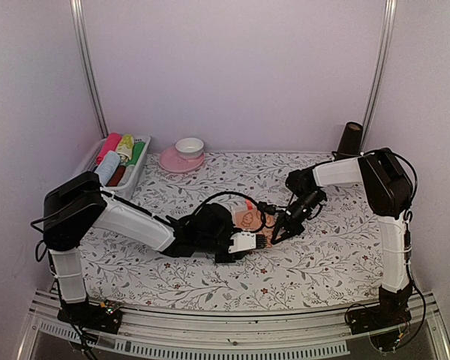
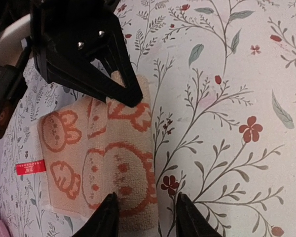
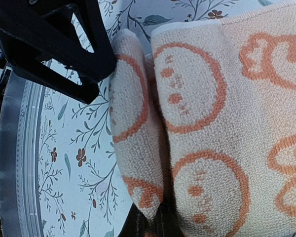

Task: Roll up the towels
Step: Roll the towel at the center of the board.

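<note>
Floral sheet [image 2: 227, 98], towel [image 2: 121, 165] within left gripper [image 2: 147, 217]

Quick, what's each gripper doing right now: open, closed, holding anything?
Left gripper: open, jaws straddling the rolled edge of the towel.
Right gripper: shut, pinching the towel.
</note>
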Available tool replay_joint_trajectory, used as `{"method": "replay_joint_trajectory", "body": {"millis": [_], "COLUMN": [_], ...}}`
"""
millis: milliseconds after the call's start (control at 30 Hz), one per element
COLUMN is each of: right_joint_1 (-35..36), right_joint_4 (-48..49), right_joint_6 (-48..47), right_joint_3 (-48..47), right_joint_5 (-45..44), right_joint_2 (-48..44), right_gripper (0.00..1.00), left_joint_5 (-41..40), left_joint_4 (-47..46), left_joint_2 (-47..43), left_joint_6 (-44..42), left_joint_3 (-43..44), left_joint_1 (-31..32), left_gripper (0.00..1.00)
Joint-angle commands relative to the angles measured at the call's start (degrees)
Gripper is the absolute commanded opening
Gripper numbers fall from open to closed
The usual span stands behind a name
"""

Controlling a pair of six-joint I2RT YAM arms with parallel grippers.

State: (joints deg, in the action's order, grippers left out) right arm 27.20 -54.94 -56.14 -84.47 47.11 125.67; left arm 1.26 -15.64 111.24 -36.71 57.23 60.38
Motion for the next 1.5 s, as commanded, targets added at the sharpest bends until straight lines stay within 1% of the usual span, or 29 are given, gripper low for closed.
{"method": "replay_joint_trajectory", "body": {"millis": [0, 200, 400, 433, 533, 600, 667, 700, 733, 767, 800, 867, 933, 1000, 1133, 1233, 1300, 1400, 1467], "right_joint_1": [-0.2, -0.2, -0.2, -0.2, -0.2, -0.3, -0.5, -0.8, -1.1, -1.3, -1.5, -1.6, -1.7, -1.7, -1.3, 0.1, 1.8, 3.9, 5.1], "right_joint_4": [-0.9, -1.2, -1.6, -1.8, -2.5, -2.6, -2.0, -1.3, -0.6, 0.6, 1.4, 5.7, 11.2, 17.1, 26.2, 31.2, 35.8, 41.1, 42.2], "right_joint_6": [0.3, 0.0, -0.4, -0.5, -1.0, -1.4, -1.9, -2.0, -2.1, -2.4, -3.0, -3.8, -4.9, -5.9, -10.4, -15.8, -18.1, -16.9, -15.1], "right_joint_3": [-0.3, -0.3, -0.5, -0.6, -0.9, -1.0, -0.4, 0.1, 0.8, 1.7, 2.8, 5.9, 10.4, 16.1, 25.5, 32.0, 35.7, 37.0, 37.0], "right_joint_5": [-2.3, -2.1, -1.9, -1.7, -1.3, -1.5, -1.5, -1.6, -1.8, -1.9, -2.1, -3.1, -4.4, -5.5, -5.6, -5.4, -7.3, -9.7, -10.5], "right_joint_2": [2.3, 2.4, 2.5, 2.4, 1.8, 0.5, -1.7, -3.1, -4.6, -6.1, -8.0, -12.0, -16.4, -21.6, -28.8, -33.2, -35.0, -35.8, -35.7], "right_gripper": [0.03, 0.03, 0.04, 0.04, 0.05, 0.09, 0.13, 0.16, 0.18, 0.24, 0.26, 0.34, 0.42, 0.49, 0.56, 0.62, 0.64, 0.64, 0.64], "left_joint_5": [-3.7, -7.0, -8.5, -8.7, -9.3, -9.2, -8.4, -7.2, -6.3, -5.4, -4.2, -1.6, 1.4, 4.8, 12.7, 18.2, 21.2, 25.1, 27.8], "left_joint_4": [-1.0, 0.7, 2.1, 2.9, 5.2, 7.0, 9.2, 10.0, 10.9, 11.6, 12.4, 14.5, 16.6, 18.6, 21.8, 23.4, 24.3, 26.8, 28.3], "left_joint_2": [3.2, 5.9, 7.1, 7.3, 7.9, 8.4, 8.6, 8.6, 8.6, 8.5, 8.3, 7.8, 7.4, 7.0, 6.5, 6.2, 6.3, 7.3, 8.1], "left_joint_6": [-0.3, -0.3, 0.7, 1.0, 1.8, 2.7, 3.9, 4.5, 5.1, 5.5, 6.0, 7.0, 8.5, 9.9, 12.6, 14.5, 15.3, 16.4, 16.8], "left_joint_3": [0.9, 2.2, 2.5, 2.7, 3.2, 3.9, 4.7, 5.0, 5.3, 5.5, 5.8, 6.5, 7.6, 8.6, 10.4, 11.6, 12.8, 15.2, 16.4], "left_joint_1": [0.8, 0.8, 0.7, 0.7, 0.6, 0.4, 0.1, -0.1, -0.3, -0.5, -0.6, -1.1, -1.9, -2.9, -5.4, -7.2, -8.1, -9.5, -10.0], "left_gripper": [0.40, 0.40, 0.38, 0.36, 0.18, 0.09, 0.02, 0.00, 0.00, 0.00, 0.00, 0.00, 0.00, 0.00, 0.00, 0.00, 0.00, 0.00, 0.00]}}
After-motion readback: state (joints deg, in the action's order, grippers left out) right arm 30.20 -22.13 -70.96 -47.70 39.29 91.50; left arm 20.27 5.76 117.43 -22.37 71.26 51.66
